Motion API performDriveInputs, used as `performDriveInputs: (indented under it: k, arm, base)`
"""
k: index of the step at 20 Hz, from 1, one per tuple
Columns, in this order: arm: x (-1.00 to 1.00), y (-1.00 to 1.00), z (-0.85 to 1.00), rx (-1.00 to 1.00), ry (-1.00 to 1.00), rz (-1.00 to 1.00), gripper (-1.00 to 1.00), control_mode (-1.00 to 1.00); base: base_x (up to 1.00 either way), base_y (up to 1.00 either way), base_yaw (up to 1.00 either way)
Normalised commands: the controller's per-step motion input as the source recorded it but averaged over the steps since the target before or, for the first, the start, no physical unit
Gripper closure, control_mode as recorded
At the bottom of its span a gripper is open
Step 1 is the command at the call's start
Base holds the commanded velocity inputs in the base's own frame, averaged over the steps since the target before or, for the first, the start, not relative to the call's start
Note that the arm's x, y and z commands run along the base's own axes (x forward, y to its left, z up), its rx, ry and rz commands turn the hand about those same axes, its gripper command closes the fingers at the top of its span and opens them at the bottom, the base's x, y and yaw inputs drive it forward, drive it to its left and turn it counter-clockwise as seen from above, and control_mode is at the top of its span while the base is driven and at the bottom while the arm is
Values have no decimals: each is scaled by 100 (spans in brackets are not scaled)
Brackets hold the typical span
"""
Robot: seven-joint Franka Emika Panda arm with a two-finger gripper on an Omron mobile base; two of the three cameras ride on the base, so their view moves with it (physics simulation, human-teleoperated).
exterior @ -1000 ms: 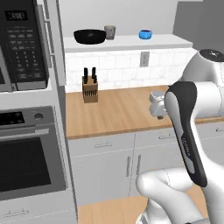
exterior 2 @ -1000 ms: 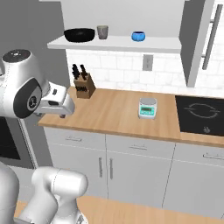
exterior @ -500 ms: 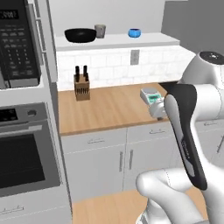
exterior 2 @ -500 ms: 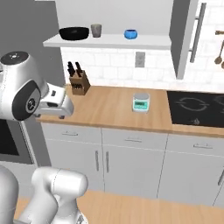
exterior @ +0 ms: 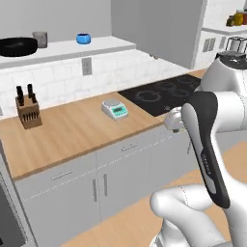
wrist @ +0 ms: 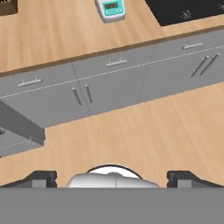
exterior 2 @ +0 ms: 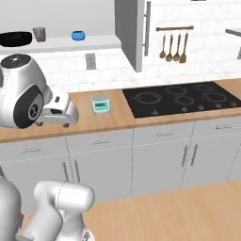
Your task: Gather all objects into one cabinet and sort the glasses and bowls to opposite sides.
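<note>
On the white floor board of the open wall cabinet (exterior: 72, 47) (exterior 2: 101, 43) stand a wide black bowl (exterior: 17, 46) (exterior 2: 15, 38), a small grey-beige cup (exterior: 40, 38) (exterior 2: 39, 33) right beside it, and a bright blue bowl (exterior: 83, 38) (exterior 2: 78, 35) further right. My gripper (wrist: 112, 178) (exterior 2: 66, 121) hangs in front of the counter edge, well below and apart from the shelf, facing the floor and drawer fronts. Its fingertips (wrist: 41, 177) stand wide apart with nothing between them: open.
A kitchen scale (exterior: 115, 109) (exterior 2: 100, 104) (wrist: 111, 8) sits on the wooden counter (exterior: 72, 130). A knife block (exterior: 28, 108) stands at the left, a black cooktop (exterior: 164, 94) (exterior 2: 181, 99) at the right. Utensils (exterior 2: 172, 47) hang on the wall beside a grey cabinet door (exterior 2: 134, 33).
The whole picture has slid left: the base has turned to the right, bringing the cooktop into view. The things on the shelf stand as before; the gripper stays open.
</note>
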Motion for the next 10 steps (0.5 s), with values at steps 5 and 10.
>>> performDriveInputs:
  k: [5,10]
  arm:
    - [0,0,0,0,0,0,-100,100]
    - [0,0,0,0,0,0,-100,100]
  base:
    - [-8,-6,-58]
    - [-1,-4,-55]
